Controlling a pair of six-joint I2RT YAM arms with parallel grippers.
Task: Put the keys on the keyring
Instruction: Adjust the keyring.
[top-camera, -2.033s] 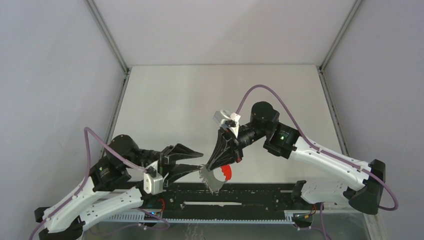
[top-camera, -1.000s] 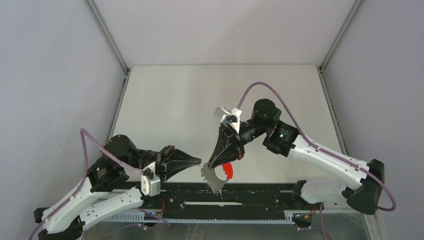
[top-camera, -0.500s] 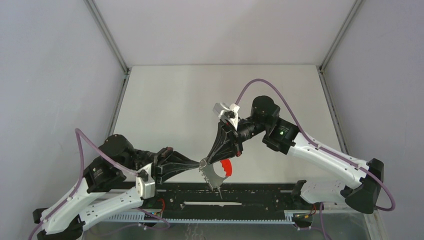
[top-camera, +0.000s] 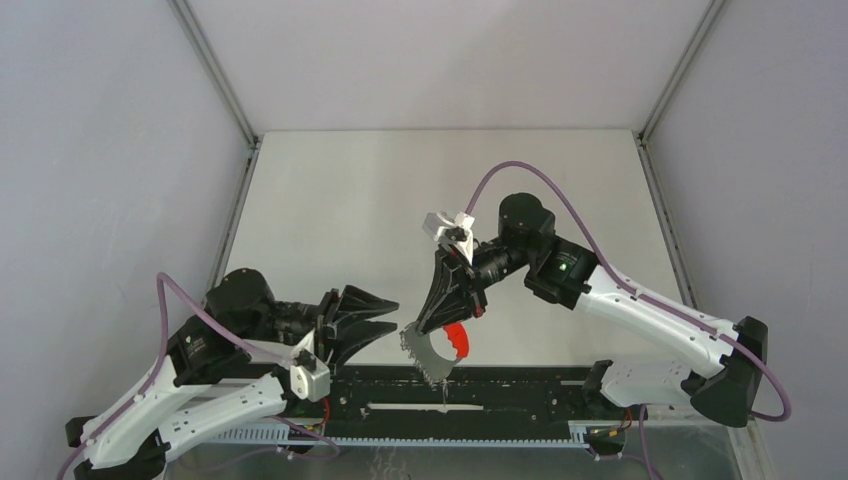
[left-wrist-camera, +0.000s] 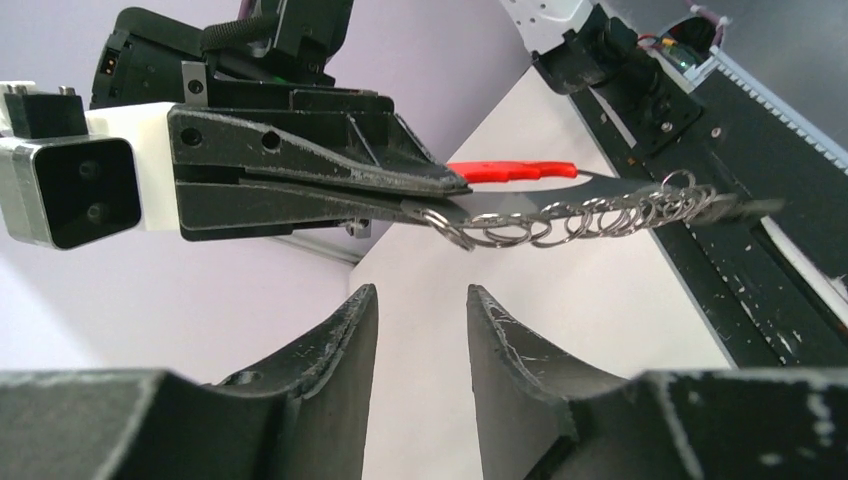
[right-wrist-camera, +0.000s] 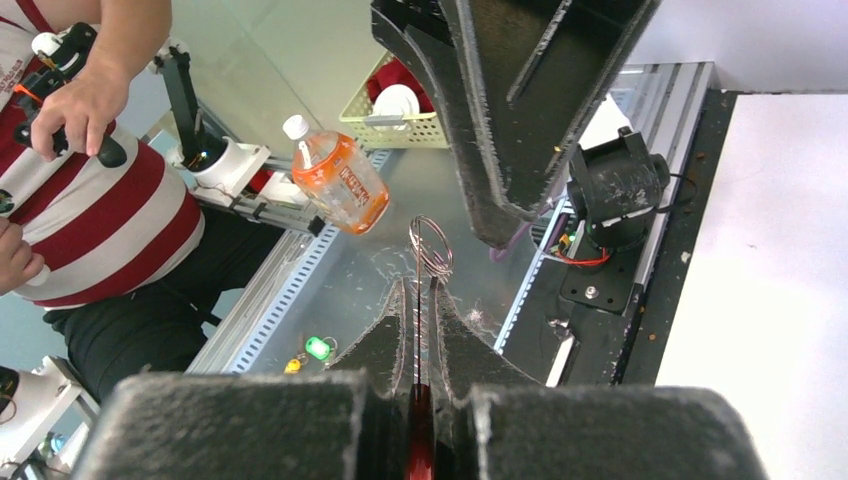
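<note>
My right gripper (top-camera: 413, 327) is shut, pinching a flat grey plate with a red handle and small wire rings along its edge, which hangs over the near edge of the table. In the left wrist view the red handle and the grey plate with the small rings (left-wrist-camera: 590, 213) along its edge stick out of the right gripper's tip (left-wrist-camera: 452, 196). In the right wrist view the keyring (right-wrist-camera: 431, 246) stands just beyond my shut right gripper (right-wrist-camera: 421, 287). My left gripper (top-camera: 394, 316) is open and empty, a short way left of the ring, also seen as the left gripper (left-wrist-camera: 420, 298).
A black rail (top-camera: 520, 385) runs along the table's near edge below the hanging plate. In the right wrist view, beyond the table, are a person in a striped shirt (right-wrist-camera: 110, 210), an orange bottle (right-wrist-camera: 335, 185) and a yellow basket (right-wrist-camera: 400, 125). Grey walls enclose the white table (top-camera: 440, 190).
My left gripper, shut at the keyring beside the right gripper's tip until half a second ago, has opened and drawn back to the left. The right gripper holds its load almost in place.
</note>
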